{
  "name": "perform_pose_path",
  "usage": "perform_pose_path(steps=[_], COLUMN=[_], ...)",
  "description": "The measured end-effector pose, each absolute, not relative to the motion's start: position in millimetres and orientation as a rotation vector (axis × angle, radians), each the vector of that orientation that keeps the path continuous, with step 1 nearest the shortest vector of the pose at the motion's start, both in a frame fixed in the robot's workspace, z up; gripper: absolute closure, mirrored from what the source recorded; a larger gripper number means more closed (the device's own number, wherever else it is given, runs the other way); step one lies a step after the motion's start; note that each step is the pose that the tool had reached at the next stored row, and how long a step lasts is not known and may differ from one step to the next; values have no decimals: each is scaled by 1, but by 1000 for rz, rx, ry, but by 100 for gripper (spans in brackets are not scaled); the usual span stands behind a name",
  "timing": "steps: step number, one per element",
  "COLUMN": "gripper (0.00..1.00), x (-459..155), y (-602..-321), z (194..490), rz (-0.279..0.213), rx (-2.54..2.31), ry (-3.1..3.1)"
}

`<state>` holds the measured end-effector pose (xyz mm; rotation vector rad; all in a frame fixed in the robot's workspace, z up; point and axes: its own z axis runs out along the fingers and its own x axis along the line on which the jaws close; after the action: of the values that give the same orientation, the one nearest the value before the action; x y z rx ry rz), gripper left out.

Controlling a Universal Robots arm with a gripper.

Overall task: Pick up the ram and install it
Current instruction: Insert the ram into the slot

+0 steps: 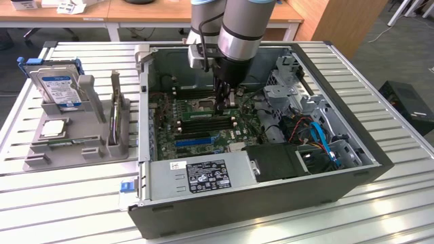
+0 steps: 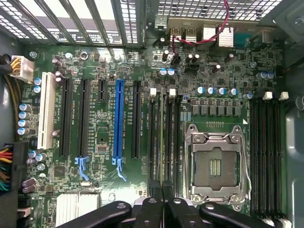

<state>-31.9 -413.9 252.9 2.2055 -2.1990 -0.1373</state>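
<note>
My gripper [image 1: 224, 105] reaches down inside the open computer case [image 1: 352, 175], over the motherboard's memory slots. The ram [image 2: 164, 142] is a thin green stick seen edge-on, held just above the black slots between the blue slot [image 2: 118, 123] and the CPU socket [image 2: 216, 164]. The black fingers [image 2: 151, 211] meet tightly around the ram's near end, so the gripper [image 2: 164, 209] is shut on it. In the exterior view the ram [image 1: 200, 113] shows as a green strip held above the slots beside the gripper tip.
A grey holder [image 1: 40, 157] on the exterior view's left carries a hard drive [image 1: 60, 89] and a square silver CPU chip [image 1: 54, 128]. The power supply [image 1: 203, 175] and cabling [image 1: 318, 137] crowd the case. Another bank of memory slots [image 2: 268, 152] lies beyond the socket.
</note>
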Motion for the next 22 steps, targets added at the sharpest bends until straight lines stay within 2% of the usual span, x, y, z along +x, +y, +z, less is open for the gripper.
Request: perform_pose_path(steps=[22], gripper=[88], x=[-34], y=[-419], z=[253], rz=[-135], rx=[2209], ry=[-2201])
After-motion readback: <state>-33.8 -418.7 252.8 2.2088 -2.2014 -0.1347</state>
